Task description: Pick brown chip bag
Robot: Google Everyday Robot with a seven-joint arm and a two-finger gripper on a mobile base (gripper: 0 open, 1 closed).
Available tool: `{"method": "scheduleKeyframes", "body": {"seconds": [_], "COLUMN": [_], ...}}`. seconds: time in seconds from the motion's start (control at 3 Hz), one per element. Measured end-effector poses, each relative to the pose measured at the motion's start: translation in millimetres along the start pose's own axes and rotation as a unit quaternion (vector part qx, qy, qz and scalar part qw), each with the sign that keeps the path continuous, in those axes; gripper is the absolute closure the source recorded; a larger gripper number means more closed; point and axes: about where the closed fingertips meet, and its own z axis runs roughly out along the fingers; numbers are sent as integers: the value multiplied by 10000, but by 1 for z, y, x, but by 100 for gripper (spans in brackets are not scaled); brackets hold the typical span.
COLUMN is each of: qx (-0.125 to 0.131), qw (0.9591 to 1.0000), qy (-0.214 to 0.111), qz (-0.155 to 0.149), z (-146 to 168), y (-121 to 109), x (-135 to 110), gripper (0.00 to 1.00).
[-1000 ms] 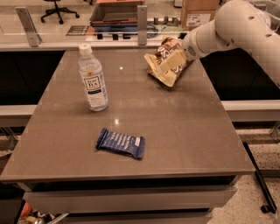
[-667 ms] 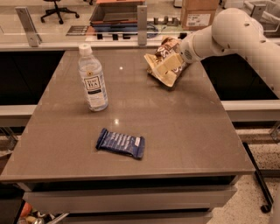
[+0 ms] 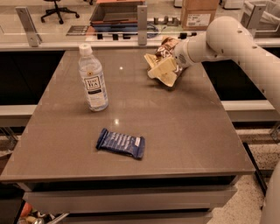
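arm (image 3: 238, 39) in frm right, tool (image 3: 173, 59) upper ctr

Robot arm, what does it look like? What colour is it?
The arm is smooth, creamy white and tube-shaped, with a fat rounded joint like an elbow. No cables or markings show. Its gripper is at the far side of the table, against the brown chip bag.

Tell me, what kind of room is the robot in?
Probably an office or lab workroom: there's a rolling office chair, a cardboard box behind, and a plain work table. The robot's gripper is at the brown chip bag, at the table's far side.
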Motion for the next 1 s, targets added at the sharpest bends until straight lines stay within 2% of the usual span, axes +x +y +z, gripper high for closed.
{"method": "scheduleKeyframes", "body": {"seconds": [0.33,1.0], "qx": [-141,-183], "qw": [9999,9998], "qy": [33,43], "qz": [55,50], "z": [13,19], "y": [8,11], "x": [6,7], "gripper": [17,64]}}
